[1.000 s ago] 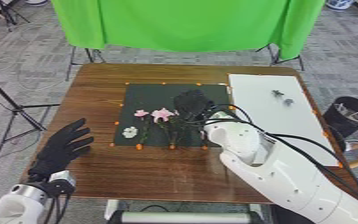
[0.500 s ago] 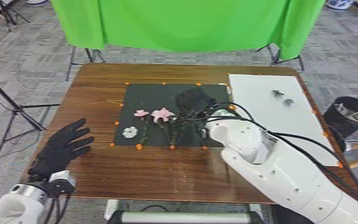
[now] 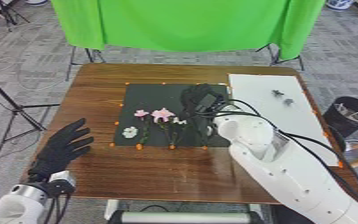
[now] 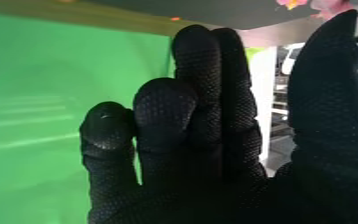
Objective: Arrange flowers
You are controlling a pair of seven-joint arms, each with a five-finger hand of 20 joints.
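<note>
My right hand (image 3: 200, 97) is over the right part of the dark green mat (image 3: 140, 102) in the head view. In the right wrist view, the fingers of that hand (image 4: 198, 105) are straight, the thumb stands apart, and nothing is held. Pink flowers (image 3: 162, 114) and a smaller pink bloom (image 3: 141, 113) with green stems lie left of the hand, on the mat. A small white flower (image 3: 180, 121) is beside the larger pink one, and another white flower (image 3: 129, 132) lies at the lower left. My left hand (image 3: 62, 147) is open at the table's left edge.
A white board (image 3: 273, 112) with two small grey-green pieces (image 3: 278, 93) covers the table's right side. Orange marks dot the edges of mat and board. A black bin (image 3: 350, 114) stands right of the table (image 3: 158, 172), and a green cloth (image 3: 189, 22) hangs behind.
My right hand has shifted to the right, away from the pink flowers, uncovering the small white flower beside them. The left hand has stayed where it was.
</note>
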